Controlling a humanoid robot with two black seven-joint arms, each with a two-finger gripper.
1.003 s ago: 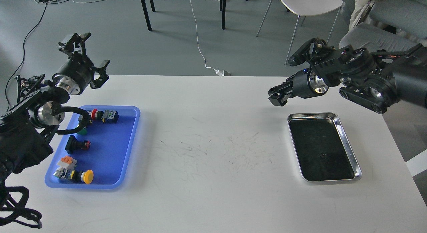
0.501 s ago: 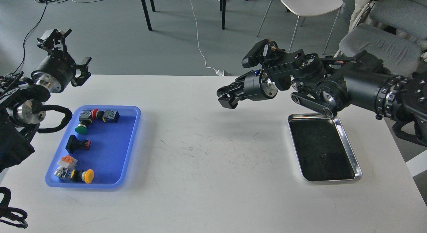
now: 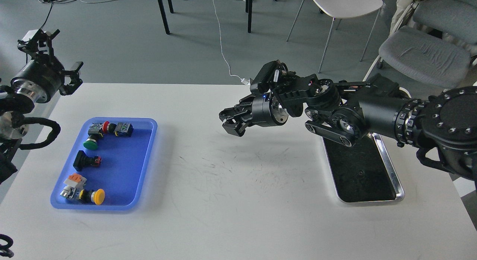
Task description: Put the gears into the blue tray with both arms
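On the white bench, the blue tray sits at the left side and a steel tray with a dark inside sits at the right, well apart. Blue tray holds push-button switches only: red-cap one beside a dark block switch along the far edge, green-cap one just under them, a black one mid-tray, an orange-and-white part and a yellow-cap one at the near end. One small dark speck in the steel tray could be a gear; too small to tell. No gear visible in the blue tray. Right arm reaches in from the right, crossing above the far end of the steel tray, with the right end effector over bare bench near the middle, off the surface, pointing left. Its fingers look drawn fairly close, but they are dark and bunched, so cannot tell if anything is between them or how far apart they stand. Left end effector is up at the far-left corner, beyond the blue tray and off the bench edge, fingers spread wide, nothing in them. Chairs and cables on the floor behind the bench.
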